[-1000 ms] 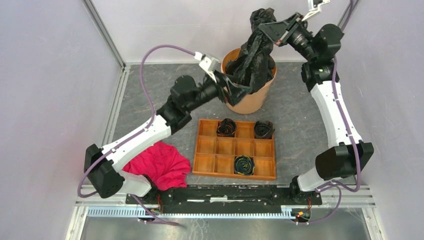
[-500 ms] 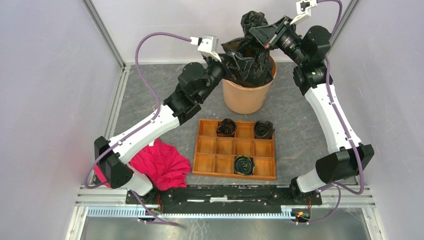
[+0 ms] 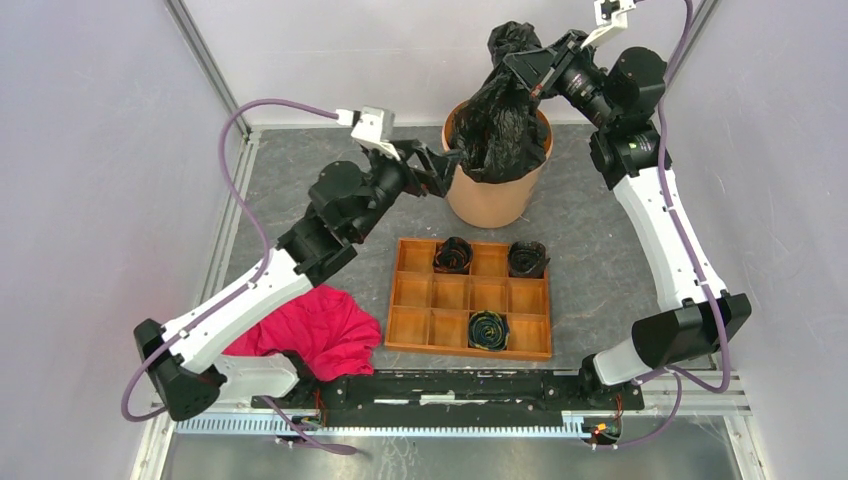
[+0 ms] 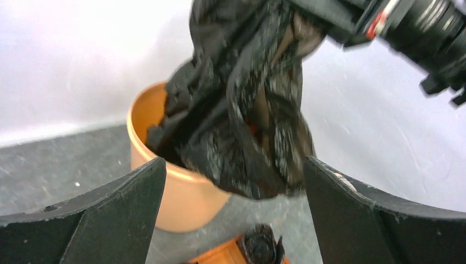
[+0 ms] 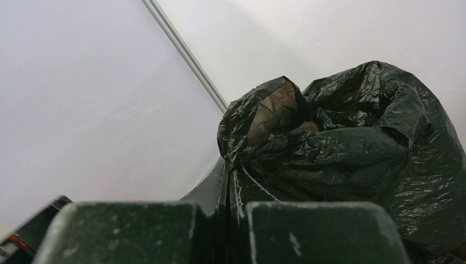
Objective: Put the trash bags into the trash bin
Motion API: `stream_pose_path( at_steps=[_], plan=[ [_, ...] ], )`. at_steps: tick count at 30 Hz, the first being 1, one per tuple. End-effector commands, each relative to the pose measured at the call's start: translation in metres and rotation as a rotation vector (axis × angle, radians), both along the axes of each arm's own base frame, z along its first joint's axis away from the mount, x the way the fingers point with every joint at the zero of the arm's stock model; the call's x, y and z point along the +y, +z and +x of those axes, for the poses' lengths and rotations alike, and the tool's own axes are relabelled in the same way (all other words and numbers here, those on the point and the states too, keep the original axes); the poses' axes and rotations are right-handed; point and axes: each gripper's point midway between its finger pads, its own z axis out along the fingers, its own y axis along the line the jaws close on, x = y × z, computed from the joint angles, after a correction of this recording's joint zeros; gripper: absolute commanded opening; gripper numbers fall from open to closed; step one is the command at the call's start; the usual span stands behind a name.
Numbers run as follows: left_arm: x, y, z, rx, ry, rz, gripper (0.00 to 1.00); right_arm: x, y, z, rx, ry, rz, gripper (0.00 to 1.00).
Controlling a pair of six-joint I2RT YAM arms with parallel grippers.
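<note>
The wrinkled black trash bag (image 3: 505,120) hangs down into the round orange trash bin (image 3: 497,195) at the back of the table. Its top bunches above the rim, and a fold drapes over the near rim. My right gripper (image 3: 522,62) is high above the bin, shut on the bag's upper part; its wrist view shows the pinched film (image 5: 351,148) just past the closed gripper (image 5: 228,170). My left gripper (image 3: 447,163) stands open just left of the bin, holding nothing. In its wrist view the gripper (image 4: 233,162) frames the bag (image 4: 242,121) and the bin (image 4: 165,187).
A wooden compartment tray (image 3: 410,300) lies in front of the bin with three dark rolls (image 3: 453,255) (image 3: 527,259) (image 3: 488,330). A red cloth (image 3: 320,335) lies beside the left arm's base. Pale walls close in behind and on both sides.
My left gripper has pulled back from over the bin's mouth to the bin's left side, still open. The right gripper stays shut on the bag, which now hangs straighter into the bin.
</note>
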Motion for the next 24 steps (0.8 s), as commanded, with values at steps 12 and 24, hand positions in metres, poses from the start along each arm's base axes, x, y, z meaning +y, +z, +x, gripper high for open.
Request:
stream_pose_path(
  at_steps=[12, 24],
  plan=[
    [-0.081, 0.057, 0.054, -0.127, -0.111, 0.102, 1.00, 0.005, 0.028, -0.027, -0.066, 0.043, 0.042, 0.00],
    [-0.107, 0.030, 0.085, -0.036, -0.075, 0.058, 0.64, 0.008, 0.025, -0.034, -0.065, 0.043, 0.057, 0.00]
  ],
)
